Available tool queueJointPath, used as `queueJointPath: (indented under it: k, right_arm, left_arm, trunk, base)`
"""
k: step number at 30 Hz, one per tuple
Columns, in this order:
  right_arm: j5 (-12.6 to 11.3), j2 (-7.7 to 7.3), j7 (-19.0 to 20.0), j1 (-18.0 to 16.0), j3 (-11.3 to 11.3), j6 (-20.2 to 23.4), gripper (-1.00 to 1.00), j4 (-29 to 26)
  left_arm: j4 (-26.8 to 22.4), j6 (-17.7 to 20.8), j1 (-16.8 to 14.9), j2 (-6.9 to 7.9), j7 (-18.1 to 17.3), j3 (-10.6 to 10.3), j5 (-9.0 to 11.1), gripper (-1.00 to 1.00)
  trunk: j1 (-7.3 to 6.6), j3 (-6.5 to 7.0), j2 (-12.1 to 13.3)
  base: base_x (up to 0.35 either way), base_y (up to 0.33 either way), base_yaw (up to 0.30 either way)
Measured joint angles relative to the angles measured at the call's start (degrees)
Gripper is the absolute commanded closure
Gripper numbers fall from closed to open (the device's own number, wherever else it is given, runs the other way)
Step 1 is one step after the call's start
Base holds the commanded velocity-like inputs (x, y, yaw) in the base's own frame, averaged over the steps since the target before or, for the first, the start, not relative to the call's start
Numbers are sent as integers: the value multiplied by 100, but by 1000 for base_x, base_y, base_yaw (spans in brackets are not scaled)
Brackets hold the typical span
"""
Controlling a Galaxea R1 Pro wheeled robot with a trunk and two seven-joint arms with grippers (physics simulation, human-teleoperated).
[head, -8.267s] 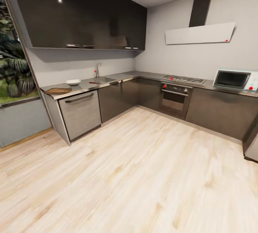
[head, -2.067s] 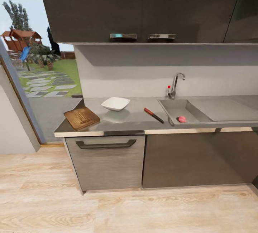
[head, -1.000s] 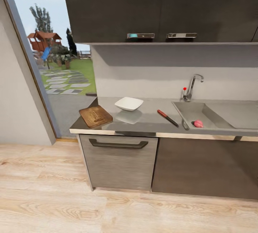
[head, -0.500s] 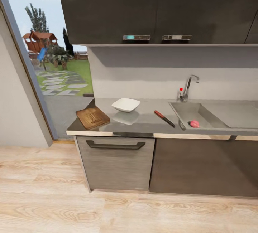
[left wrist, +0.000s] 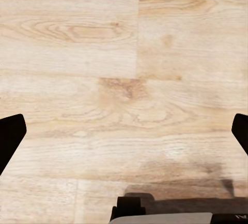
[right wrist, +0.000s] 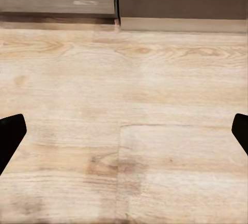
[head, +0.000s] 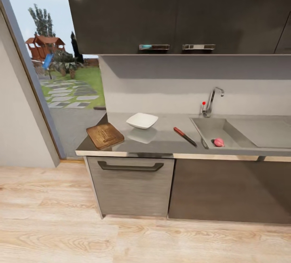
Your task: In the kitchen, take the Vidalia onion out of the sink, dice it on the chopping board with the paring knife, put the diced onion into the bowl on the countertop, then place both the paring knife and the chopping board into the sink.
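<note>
In the head view the pinkish Vidalia onion (head: 218,142) lies in the grey sink (head: 206,127), near its front wall. Left of the sink the red-handled paring knife (head: 185,136) rests on the grey countertop (head: 161,139). Further left stands the white bowl (head: 142,120), and the dark-brown chopping board (head: 104,135) lies at the counter's left end. My left gripper (left wrist: 124,136) is open, its dark fingertips (left wrist: 10,139) wide apart over the wooden floor. My right gripper (right wrist: 124,136) is open as well, above floor close to the cabinet base.
A curved chrome tap (head: 211,100) with a red knob stands behind the sink. Dark wall cabinets (head: 178,10) hang above the counter. A drawer front with a dark handle (head: 130,167) sits under the board. A glass door (head: 48,65) to a garden is at left. Pale wood floor (head: 121,234) lies in front.
The camera has shifted slightly, so the counter and wall cabinets sit a little lower in the picture. The onion, knife, bowl and board keep their places on the counter.
</note>
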Motion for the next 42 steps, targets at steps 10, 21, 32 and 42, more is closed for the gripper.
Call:
queueJointPath:
  k: [10, 21, 32, 42]
  right_arm:
    - [0, 0, -4, 0, 1, 1, -100, 2]
    - [-2, 0, 2, 0, 1, -8, -100, -2]
    - [0, 0, -2, 0, 1, -8, -100, 1]
    - [0, 0, -3, 0, 0, -8, -100, 2]
  left_arm:
    - [0, 0, 2, 3, 0, 0, -2, -100]
    - [0, 0, 3, 3, 0, 0, 0, -100]
    - [0, 0, 3, 3, 0, 0, -4, -100]
    - [0, 0, 4, 3, 0, -6, -13, -100]
  trunk:
    - [-220, 180, 401]
    - [-461, 377, 843]
    - [-703, 575, 1284]
    - [-923, 755, 1685]
  base:
    - [0, 0, 0]
    - [0, 0, 0]
    - [0, 0, 0]
    - [0, 0, 0]
